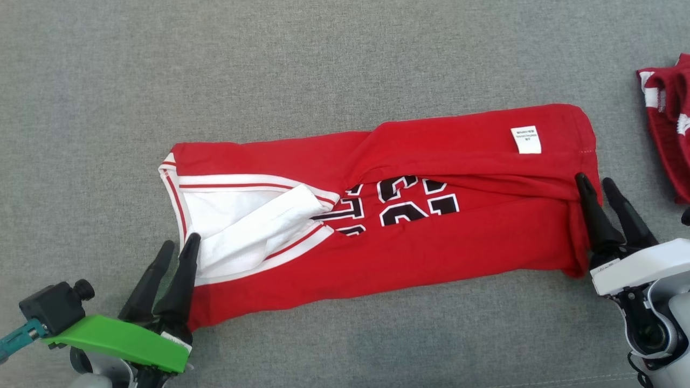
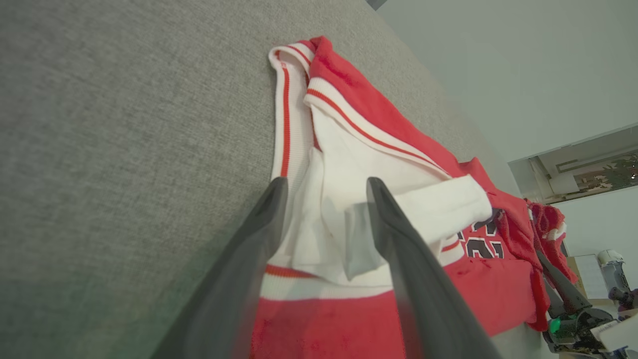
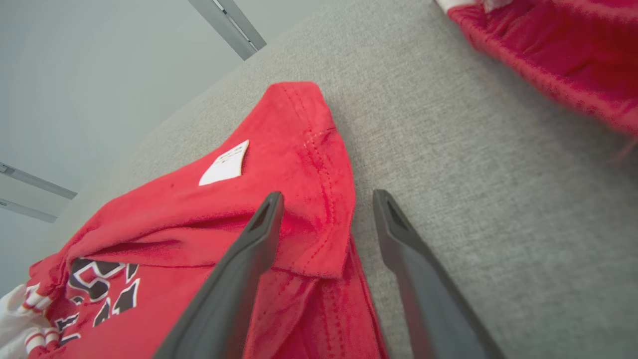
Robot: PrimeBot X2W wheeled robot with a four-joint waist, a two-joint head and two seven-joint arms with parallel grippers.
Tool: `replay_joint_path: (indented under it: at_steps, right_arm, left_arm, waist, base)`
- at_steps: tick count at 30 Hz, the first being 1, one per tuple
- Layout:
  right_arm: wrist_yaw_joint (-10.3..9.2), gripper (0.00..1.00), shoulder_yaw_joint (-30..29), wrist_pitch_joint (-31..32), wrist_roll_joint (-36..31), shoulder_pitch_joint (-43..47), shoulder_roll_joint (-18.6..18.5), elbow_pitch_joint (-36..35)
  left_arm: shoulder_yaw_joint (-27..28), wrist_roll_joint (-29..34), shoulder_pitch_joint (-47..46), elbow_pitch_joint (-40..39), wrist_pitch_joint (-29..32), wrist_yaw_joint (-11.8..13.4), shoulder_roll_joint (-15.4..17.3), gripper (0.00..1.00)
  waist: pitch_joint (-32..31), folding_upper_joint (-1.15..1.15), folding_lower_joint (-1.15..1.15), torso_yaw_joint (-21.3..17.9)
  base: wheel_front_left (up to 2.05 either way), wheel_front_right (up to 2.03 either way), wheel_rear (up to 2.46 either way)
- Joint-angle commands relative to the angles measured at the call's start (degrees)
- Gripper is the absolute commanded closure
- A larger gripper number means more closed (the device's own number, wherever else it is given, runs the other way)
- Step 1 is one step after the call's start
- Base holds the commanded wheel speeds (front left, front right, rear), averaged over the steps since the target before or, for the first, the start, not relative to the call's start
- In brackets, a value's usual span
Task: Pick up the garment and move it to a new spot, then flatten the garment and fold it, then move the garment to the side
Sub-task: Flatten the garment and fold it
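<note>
The garment is a red jersey with black-and-white numbers and white trim. It lies folded lengthwise as a long band on the grey surface, with a white label near its right end. My left gripper stands open at the garment's left end, and the white-lined collar part lies between and under its fingers. My right gripper is open at the right end. One finger rests over the red hem, the other over bare grey cloth.
A second red-and-white garment lies bunched at the far right edge, close to my right arm, and also shows in the right wrist view. Grey surface spreads out behind and in front of the jersey.
</note>
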Motion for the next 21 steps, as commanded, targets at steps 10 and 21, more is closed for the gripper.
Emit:
replay_joint_path:
  at_steps: [10,21]
  right_arm:
    - [-0.01,0.0,-14.27,-4.7,-25.6,-2.17,7.21,-3.51]
    - [-0.01,0.0,-15.97,-4.74,-40.65,-1.16,13.72,-5.2]
  left_arm:
    - [9.16,18.5,-5.67,-1.61,-3.91,6.68,-8.6,0.0]
    - [15.4,42.8,-8.64,-2.02,-3.92,9.07,-12.05,0.0]
  waist:
    - [-4.4,0.0,0.0,0.02]
    - [-9.41,0.0,0.0,-0.35]
  base:
    - [0.0,0.0,0.0]
    - [0.0,0.0,0.0]
